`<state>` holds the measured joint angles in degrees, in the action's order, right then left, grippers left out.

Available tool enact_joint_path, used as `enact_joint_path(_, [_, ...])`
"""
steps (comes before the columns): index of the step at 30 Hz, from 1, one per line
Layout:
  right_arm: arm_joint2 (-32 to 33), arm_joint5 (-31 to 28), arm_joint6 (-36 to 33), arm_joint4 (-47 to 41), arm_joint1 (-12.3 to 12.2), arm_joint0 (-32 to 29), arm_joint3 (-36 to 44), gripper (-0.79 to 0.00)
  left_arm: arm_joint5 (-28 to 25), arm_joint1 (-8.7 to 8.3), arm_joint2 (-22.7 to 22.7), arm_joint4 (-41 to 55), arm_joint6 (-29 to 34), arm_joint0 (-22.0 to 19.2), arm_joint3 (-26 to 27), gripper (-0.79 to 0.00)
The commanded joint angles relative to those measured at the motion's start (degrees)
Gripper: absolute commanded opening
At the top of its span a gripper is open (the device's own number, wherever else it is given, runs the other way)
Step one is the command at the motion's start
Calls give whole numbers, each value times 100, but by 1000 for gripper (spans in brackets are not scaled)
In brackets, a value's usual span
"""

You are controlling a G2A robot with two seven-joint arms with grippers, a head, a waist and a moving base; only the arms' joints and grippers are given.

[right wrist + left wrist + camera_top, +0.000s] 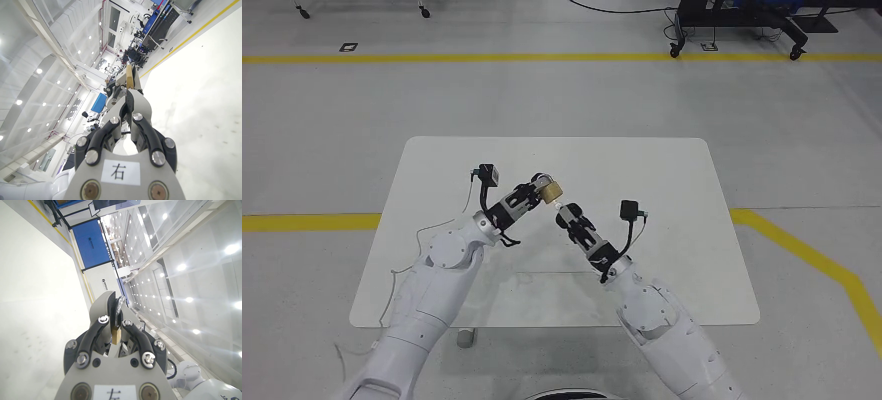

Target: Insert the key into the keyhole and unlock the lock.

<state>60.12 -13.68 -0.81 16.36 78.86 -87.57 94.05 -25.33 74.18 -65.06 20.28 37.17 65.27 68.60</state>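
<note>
Table (662,170): white top, lying beneath the lock. The lock is held in the air above the table's middle, not resting on it.

Left gripper (537,192): on the lock's left side, fingers clamped on the lock. The grip is narrow, and the brass body projects past the fingertips.

Right gripper (130,92): on the lock's near-right side, aimed straight at its brass end. The fingers are pressed tight together. The fingertips sit right at the lock; whether they touch it cannot be told.

Lock (549,188): a small brass padlock, seen edge-on in the right wrist view, between the two grippers.

Key: partly hidden by the right gripper's pads. Judged to be pinched there, with its blade at or inside the keyhole. The keyhole face cannot be seen, so insertion depth is unconfirmed.

Assessed hazards:
- If the blade is not fully seated, turning could bind it or twist it out of the pads.
- The left gripper's narrow hold may let the lock swivel under the push or the turning load, so the turn is lost to the lock's rotation.
- The key may slip in the smooth pinch once torque is applied.
- Any angular offset between the two wrists would side-load the blade.
- If either hold is lost, that part drops to the table below the lock.
</note>
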Motion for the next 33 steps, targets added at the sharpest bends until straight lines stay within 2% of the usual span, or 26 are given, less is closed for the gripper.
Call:
enact_joint_path(1, [-33,39,40,26,9,12,-2,-785,1,-5,-13,-8,16,15,10,-785])
enact_joint_path(13, [-79,36,96,34,36,82,-73,-785,102,-16,-48,60,121,74,69,-785])
enact_joint_path(17, [-64,-314,39,71,21,57,-99,-785,425,-15,-55,333,311,61,49,-785])
enact_joint_path(25, [97,-1274,-30,4,-32,-60,-130,-785,1607,-9,-107,1136,811,-139,-163,-785])
enact_joint_path(33, [75,-1254,48,317,-32,1,-186,-785,2175,12,-47,1617,1393,-287,-340,-785])
